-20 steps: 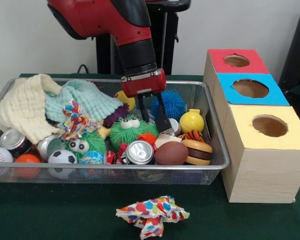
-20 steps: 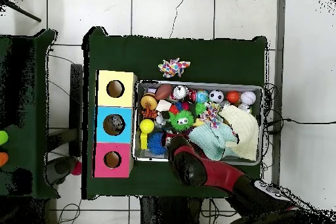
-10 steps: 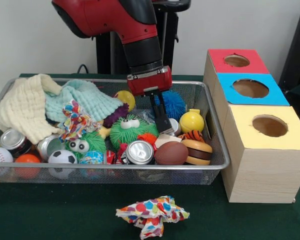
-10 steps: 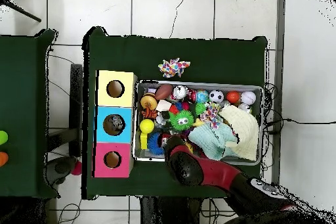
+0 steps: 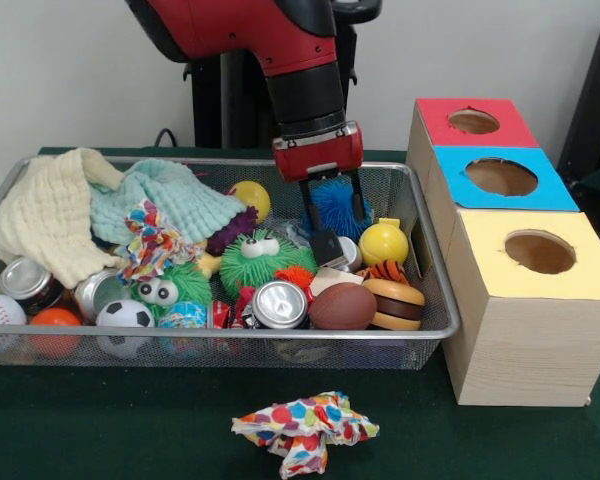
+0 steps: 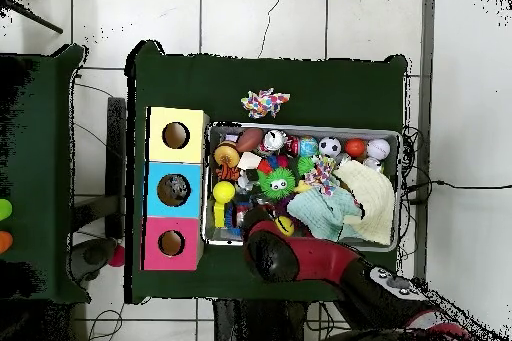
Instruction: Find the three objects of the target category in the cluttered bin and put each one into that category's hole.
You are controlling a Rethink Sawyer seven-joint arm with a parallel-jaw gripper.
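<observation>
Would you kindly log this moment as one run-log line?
end effector: open, over blue spiky ball | holding: nothing | bin: cluttered | patterned cloth: on table outside bin

Your gripper (image 5: 332,208) hangs at the bin's (image 5: 435,290) back right, fingers spread around the blue spiky ball (image 5: 337,205). The yellow ball (image 5: 383,243) crowds its right; towels (image 5: 100,205) fill the left end. Above the three holes is clear.

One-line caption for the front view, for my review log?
Sawyer's open gripper hangs over a blue spiky ball in the cluttered wire bin, beside the three-hole sorting box.
</observation>
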